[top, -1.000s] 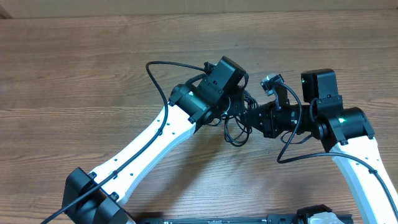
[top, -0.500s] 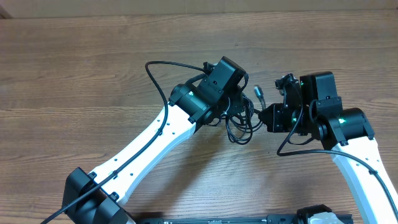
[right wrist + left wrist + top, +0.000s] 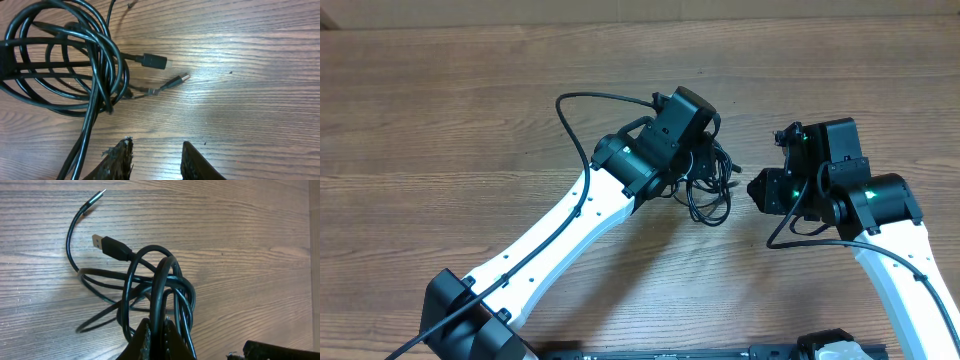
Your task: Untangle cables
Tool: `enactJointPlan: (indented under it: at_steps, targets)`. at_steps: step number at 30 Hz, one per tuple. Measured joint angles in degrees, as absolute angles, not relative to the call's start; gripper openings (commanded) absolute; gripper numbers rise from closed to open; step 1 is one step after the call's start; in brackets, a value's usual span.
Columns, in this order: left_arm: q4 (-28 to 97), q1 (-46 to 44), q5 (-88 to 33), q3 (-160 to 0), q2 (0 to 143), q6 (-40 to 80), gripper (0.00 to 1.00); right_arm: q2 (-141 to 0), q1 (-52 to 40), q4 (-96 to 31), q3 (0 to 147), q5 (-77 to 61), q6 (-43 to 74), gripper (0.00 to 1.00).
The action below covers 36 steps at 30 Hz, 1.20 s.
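The cables [image 3: 710, 190] are gathered in one loose black bundle near the middle of the wooden bench [image 3: 470, 100], just below the wrist of the left arm [image 3: 560, 240]. From overhead, little more than a few dark loops is seen, since the wrist covers the upper part of the bundle and the left tool [image 3: 705, 165] itself is mostly hidden.

The left wrist view supplies what is hidden there. The left tool [image 3: 157, 335] is pressed together on one or two strands of the cables [image 3: 155, 285], pinched between its fingertips at the bottom of the picture. Several overlapping loops are spread above the grip. A USB plug [image 3: 102, 242] with a silver shell points up and to the left, and a thin silver-tipped end [image 3: 100, 193] curves away towards the top edge. Faint shadows of the loops are cast on the wood beside them.

In the right wrist view the right tool [image 3: 155, 155] is spread, with bare wood between its fingers [image 3: 120, 157] and nothing held. The cables [image 3: 65, 65] lie up and to the left of it, apart from the fingers. Two plug ends are shown side by side here: a black plug [image 3: 155, 61] and a smaller silver one [image 3: 177, 80].

The left arm is stretched diagonally from the lower left corner up to the bundle. The right arm [image 3: 900, 250] rises from the lower right, its wrist turned left so that the right tool [image 3: 760, 188] is aimed at the bundle, near it but not touching.
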<state>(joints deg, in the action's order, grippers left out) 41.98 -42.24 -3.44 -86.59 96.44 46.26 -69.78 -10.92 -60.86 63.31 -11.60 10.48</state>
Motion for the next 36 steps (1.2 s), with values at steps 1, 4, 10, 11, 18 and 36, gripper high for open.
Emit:
enactJointPlan:
  at_steps: [1,4,10,11,18,36]
  targets:
    - [41.9,-42.2,-3.6,-86.6,96.4,46.0,0.04,-69.8,-10.9,-60.8,63.3,-11.6,10.5,0.31]
    - [40.9,-42.2,-4.7,-86.6,96.4,45.3,0.04,-69.7,-10.9,-60.5,63.3,-12.2,10.4,0.31]
    - [40.2,-42.2,-7.6,-86.6,96.4,44.8,0.04,-69.7,-10.9,-58.7,63.3,-17.1,7.6,0.38]
    - [40.2,-42.2,-8.0,-86.6,96.4,44.8,0.04,-69.7,-10.9,-58.5,63.3,-17.9,7.3,0.38]
    - [38.5,-42.2,-11.9,-86.6,96.4,44.7,0.04,-69.7,-10.9,-58.4,63.3,-20.4,6.2,0.38]
    - [36.5,-42.2,-19.6,-86.6,96.4,38.5,0.04,-69.7,-10.9,-57.5,63.3,-20.5,5.9,0.32]
